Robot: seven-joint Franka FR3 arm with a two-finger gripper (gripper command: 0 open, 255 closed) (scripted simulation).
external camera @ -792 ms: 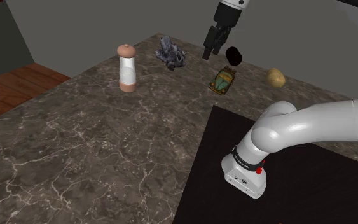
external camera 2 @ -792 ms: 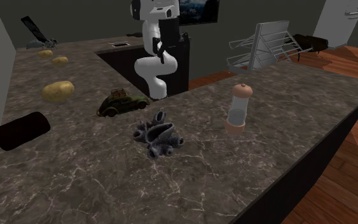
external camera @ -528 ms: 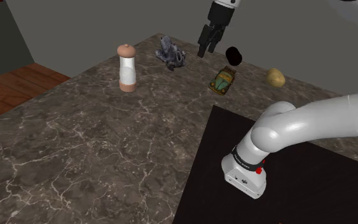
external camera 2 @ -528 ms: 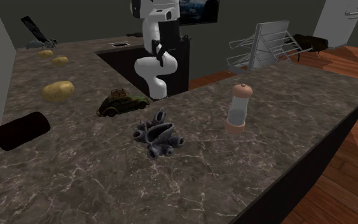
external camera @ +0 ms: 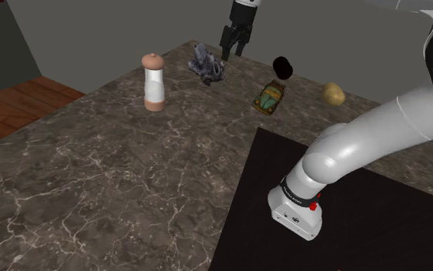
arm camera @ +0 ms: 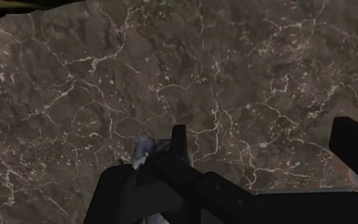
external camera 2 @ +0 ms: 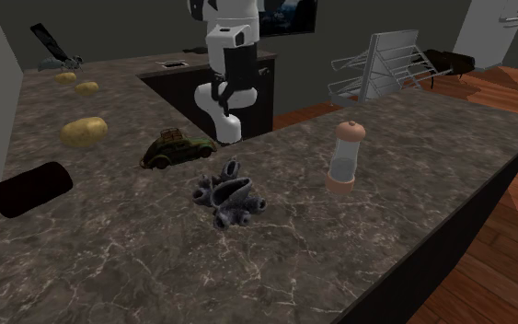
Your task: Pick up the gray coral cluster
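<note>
The gripper [external camera: 231, 51] was open, its two black fingers [arm camera: 179, 139] standing well apart with only marble showing between them. It hung pointing down over the far end of the counter, not holding anything. The gray coral cluster [external camera: 206, 63] sat on the countertop just to the shoulder view's left of the fingertips, close by but not touched as far as I could tell. On the wrist cam a pale grey nub of the coral peeked out right beside one finger, on its outer side, not in the gap.

Moving outward, the white arm [external camera: 376, 131] rose from its base on the black stand [external camera: 376, 223] at the shoulder view's lower right. To the shoulder view's right of the gripper was a black blob-shaped thing [external camera: 284, 68]. A little olive-green toy car [external camera: 269, 98] sat nearer the camera and a potato [external camera: 332, 93] further right, all apart from each other. On the coral's other side a grinder [external camera: 153, 81] stood upright, pale body with a pinkish-tan top and base, well apart from the coral.

Everything rested on a dark brown marble counter [external camera: 114, 177] with pale veins. In the second exterior view the coral lay between the toy car and the grinder. A couple of smaller yellowish lumps [external camera 2: 86, 88] sat further back, with a wire rack [external camera 2: 381, 60] beyond the counter and wooden floor [external camera 2: 496, 276] past it.
</note>
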